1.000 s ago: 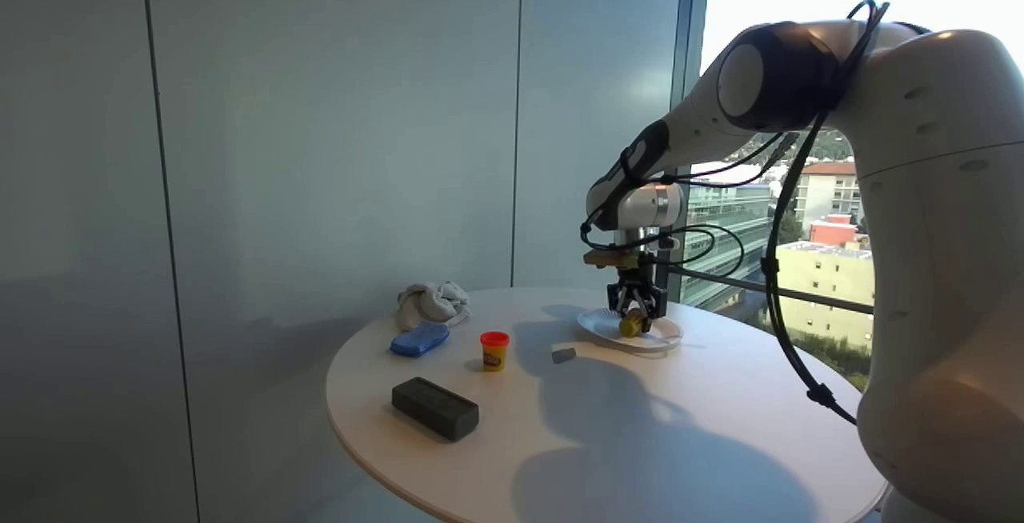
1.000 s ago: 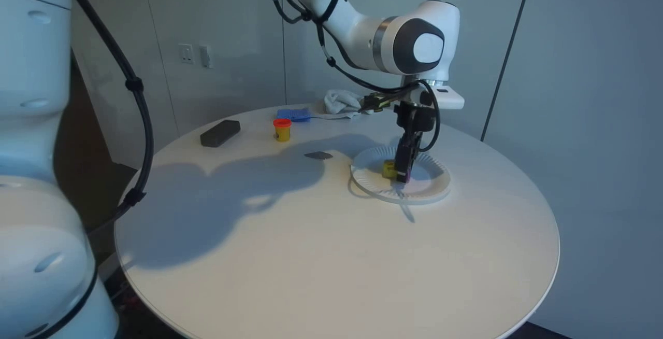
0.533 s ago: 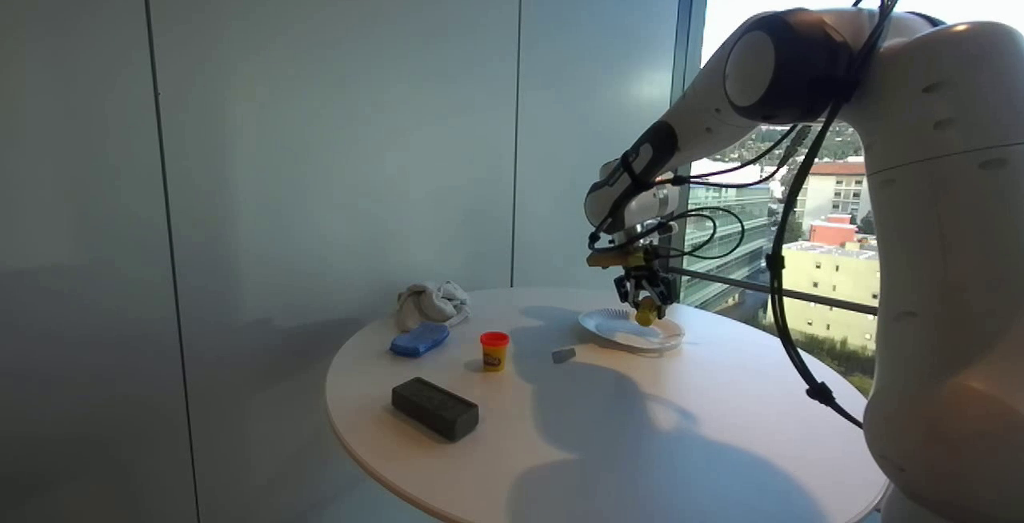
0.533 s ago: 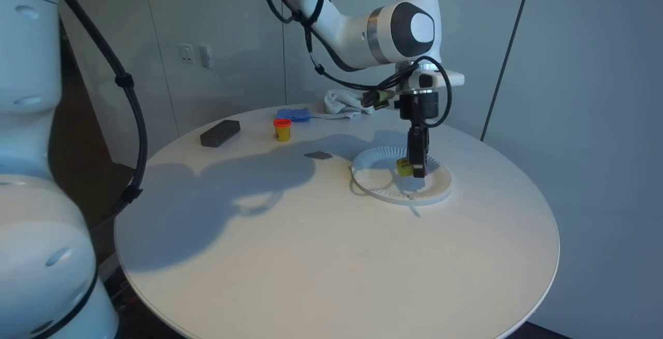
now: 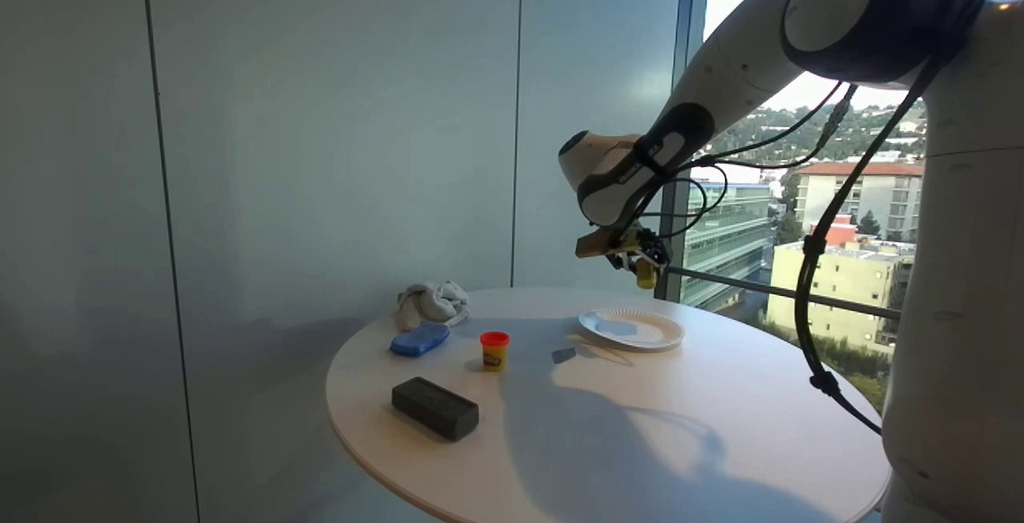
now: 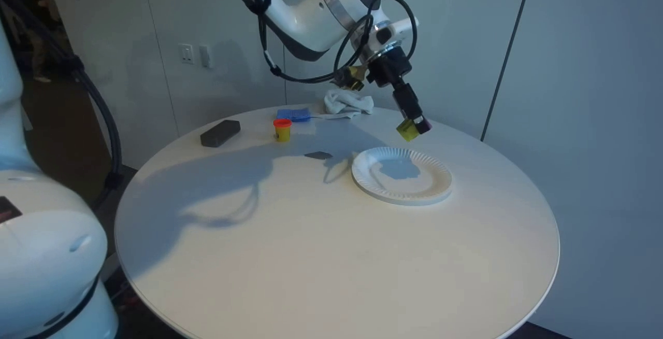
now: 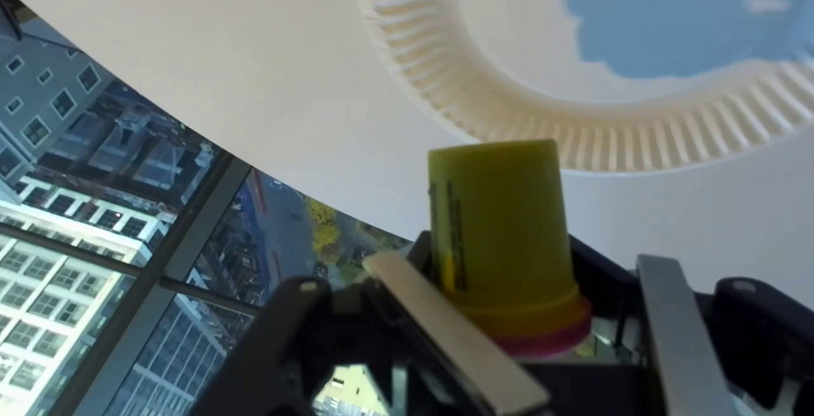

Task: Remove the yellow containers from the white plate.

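Observation:
One yellow container with a pinkish-red lid is held by my gripper (image 6: 417,121); the container shows in both exterior views (image 5: 646,276) (image 6: 407,130). In the wrist view the gripper (image 7: 499,263) is shut around this container (image 7: 499,212), which is tilted, lid end toward the palm. The white plate (image 6: 365,185) is round with a ridged rim, lies below the gripper and bears only a shadow; it also shows in the wrist view (image 7: 407,34). The second yellow container (image 5: 494,355), with a red lid, stands upright on the table; it also shows in an exterior view (image 6: 282,131).
A black block (image 5: 434,409), a blue sponge-like thing (image 5: 420,340) and a crumpled pale cloth (image 5: 433,305) lie on the round white table (image 6: 331,266). A small flat grey piece (image 6: 318,155) lies between the plate and the standing container. A window is beside the table.
My gripper has risen off the plate with the yellow container in it and has tilted. The plate and the things on the table have stayed in place.

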`<state>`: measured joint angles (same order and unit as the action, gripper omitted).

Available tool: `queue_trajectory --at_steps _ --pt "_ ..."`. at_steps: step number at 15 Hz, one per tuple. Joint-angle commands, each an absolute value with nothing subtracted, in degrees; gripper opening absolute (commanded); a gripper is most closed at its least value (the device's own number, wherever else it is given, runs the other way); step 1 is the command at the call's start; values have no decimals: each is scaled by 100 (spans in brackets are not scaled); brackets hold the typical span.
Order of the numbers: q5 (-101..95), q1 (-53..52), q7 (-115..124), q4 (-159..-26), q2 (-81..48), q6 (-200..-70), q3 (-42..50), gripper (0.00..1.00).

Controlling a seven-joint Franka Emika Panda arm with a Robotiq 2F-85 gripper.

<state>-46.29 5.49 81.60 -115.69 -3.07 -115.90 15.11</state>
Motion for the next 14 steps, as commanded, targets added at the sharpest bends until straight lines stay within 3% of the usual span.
queue_trajectory --at_steps 1,14 --pt "-5824 380 8802 -12158 141 -11517 981 23" --pt "-8348 173 11554 -12889 -24 -11540 278 23"
